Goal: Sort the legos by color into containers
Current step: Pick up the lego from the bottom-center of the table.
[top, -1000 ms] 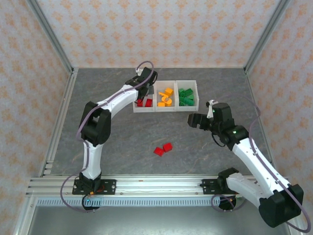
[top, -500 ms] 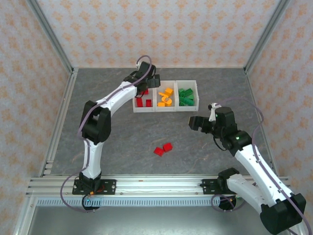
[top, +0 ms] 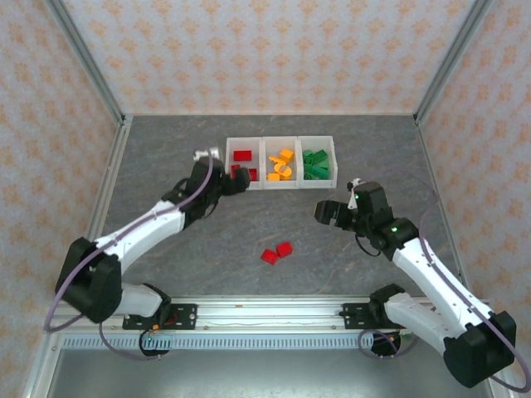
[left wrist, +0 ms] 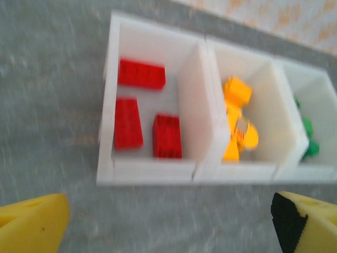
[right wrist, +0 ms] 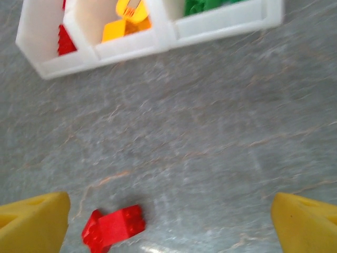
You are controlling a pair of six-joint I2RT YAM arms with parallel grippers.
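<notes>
- Just short of the containers (left wrist: 152, 171), at the front wall of the left bin: left gripper (top: 235, 184), jaws spread wide, gripping nothing.
- Straight ahead of it, inside that left bin: three red bricks (left wrist: 129, 124); orange-yellow bricks (left wrist: 237, 118) in the middle bin, green bricks (top: 314, 163) in the right bin.
- Off to the right, well apart from the bins: right gripper (top: 325, 212), likewise wide open and empty.
- Loose on the grey table (top: 166, 149): two red legos (top: 277, 252), touching each other, nearer the arm bases than the right gripper and to its left, clear of both grippers.

Three joined containers (top: 282, 185) toward the back of the table (top: 249, 224), two loose legos (top: 277, 252) on it nearer the front
</notes>
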